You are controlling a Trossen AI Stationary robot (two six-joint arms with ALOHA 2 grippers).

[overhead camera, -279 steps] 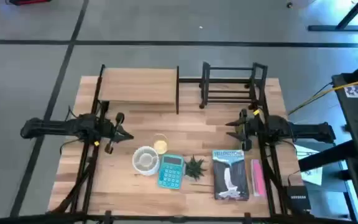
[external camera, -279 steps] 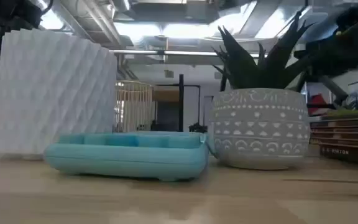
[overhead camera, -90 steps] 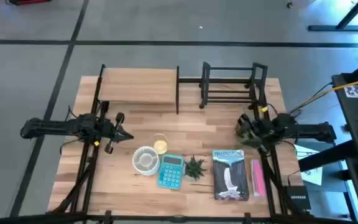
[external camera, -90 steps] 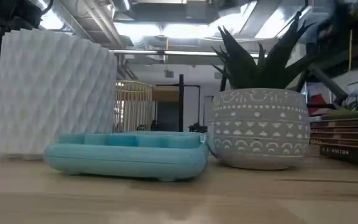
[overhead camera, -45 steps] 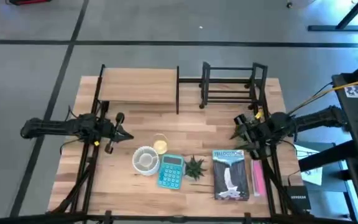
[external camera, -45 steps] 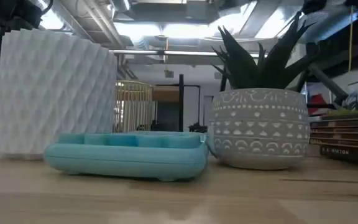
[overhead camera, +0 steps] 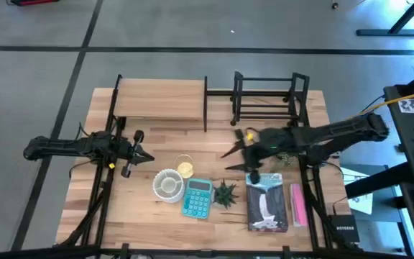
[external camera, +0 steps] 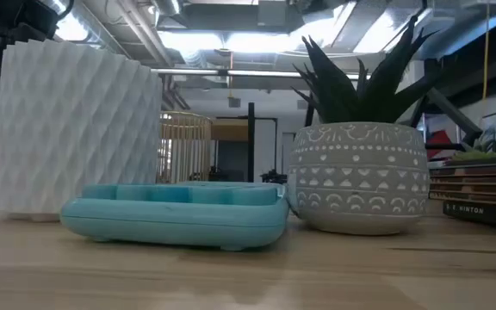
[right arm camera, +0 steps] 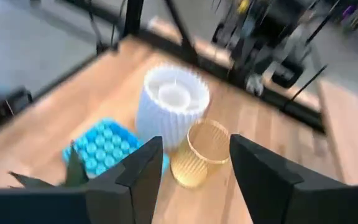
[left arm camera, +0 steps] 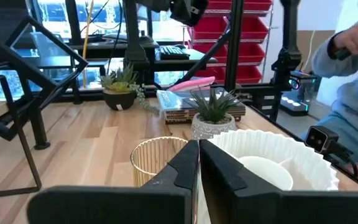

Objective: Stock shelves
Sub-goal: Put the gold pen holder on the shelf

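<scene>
Two shelves stand at the table's far edge: a light-wood board on black legs [overhead camera: 160,100] and a black bar rack [overhead camera: 264,99]. Near the front lie a white ribbed pot [overhead camera: 167,185], a gold wire cup [overhead camera: 185,167], a teal calculator [overhead camera: 198,198], a small potted plant [overhead camera: 225,193] and a book [overhead camera: 267,201]. My right gripper [overhead camera: 230,157] hangs open over the middle of the table, right of the gold cup [right arm camera: 201,152] and pointing toward it, touching nothing. My left gripper [overhead camera: 141,154] is shut at the left, beside the cup.
A pink item [overhead camera: 297,205] lies right of the book. In the low view the calculator [external camera: 179,215], the white pot [external camera: 71,129] and the plant pot [external camera: 360,176] fill the foreground. A person's sleeve [left arm camera: 347,56] shows beyond the table.
My right gripper has swung from the table's right side toward the left, reaching out over the middle of the table above the plant and book and nearing the gold cup. The left arm has kept still, and no object has moved.
</scene>
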